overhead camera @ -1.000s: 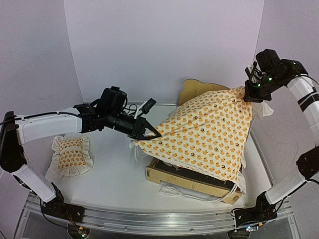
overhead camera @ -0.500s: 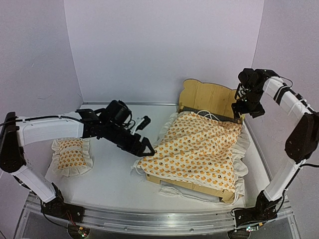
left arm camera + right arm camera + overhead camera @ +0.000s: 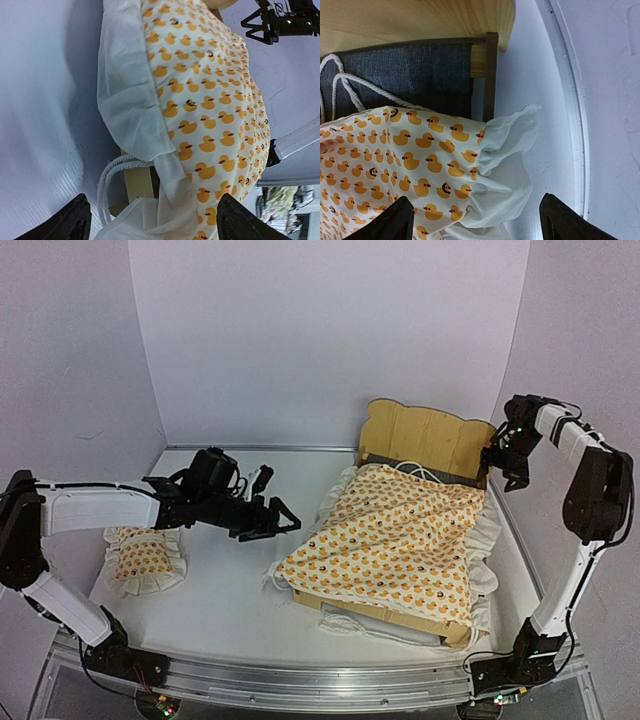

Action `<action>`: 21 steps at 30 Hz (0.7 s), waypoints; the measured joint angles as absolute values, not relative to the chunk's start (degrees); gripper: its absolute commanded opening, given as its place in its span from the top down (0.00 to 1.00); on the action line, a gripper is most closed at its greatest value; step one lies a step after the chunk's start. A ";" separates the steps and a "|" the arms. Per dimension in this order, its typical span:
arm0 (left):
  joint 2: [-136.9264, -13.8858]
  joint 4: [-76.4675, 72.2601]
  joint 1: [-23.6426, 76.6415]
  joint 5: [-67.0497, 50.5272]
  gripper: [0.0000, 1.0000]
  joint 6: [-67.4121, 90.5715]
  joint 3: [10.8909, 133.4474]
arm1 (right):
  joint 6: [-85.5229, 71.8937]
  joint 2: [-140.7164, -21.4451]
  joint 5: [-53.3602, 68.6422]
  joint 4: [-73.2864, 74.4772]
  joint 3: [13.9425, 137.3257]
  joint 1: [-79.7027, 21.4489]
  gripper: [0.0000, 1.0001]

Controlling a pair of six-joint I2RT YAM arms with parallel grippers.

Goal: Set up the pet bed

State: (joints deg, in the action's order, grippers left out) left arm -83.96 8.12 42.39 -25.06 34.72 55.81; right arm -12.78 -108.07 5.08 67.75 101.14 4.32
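Duck-print cover [image 3: 400, 540] hides most of the pet bed [image 3: 450, 445].
Only headboard [image 3: 425, 435], grey base [image 3: 405, 75] and footboard [image 3: 400, 618] show; left tool [image 3: 276, 525], spread, hangs left of it; right tool [image 3: 507, 462], spread, beside its far-right corner.

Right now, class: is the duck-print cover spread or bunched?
Spread: the cover lies flat across the pet bed, ruffles hanging over its sides.

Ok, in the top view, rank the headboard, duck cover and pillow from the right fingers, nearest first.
1. Wavy plywood headboard, just beside the right fingers.
2. Duck-print ruffled cover, mid-table, to their left.
3. Small duck-print ruffled pillow, far left edge.
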 measured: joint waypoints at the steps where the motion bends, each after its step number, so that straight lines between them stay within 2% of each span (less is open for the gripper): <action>1: -84.71 6.20 42.50 -26.02 0.17 36.42 54.11 | -13.08 -108.16 5.72 66.96 100.03 4.19 0.31; 6: -85.25 2.04 42.72 -26.04 0.14 41.12 49.19 | -15.79 -110.74 8.36 64.07 98.02 3.92 0.39; 15: -75.26 2.61 42.24 -16.14 0.11 43.44 45.15 | -23.90 -110.10 7.81 60.12 84.12 1.58 0.41; 21: -62.74 8.51 41.52 -2.85 0.12 46.94 40.25 | -43.11 -102.48 2.09 47.64 70.39 -5.89 0.45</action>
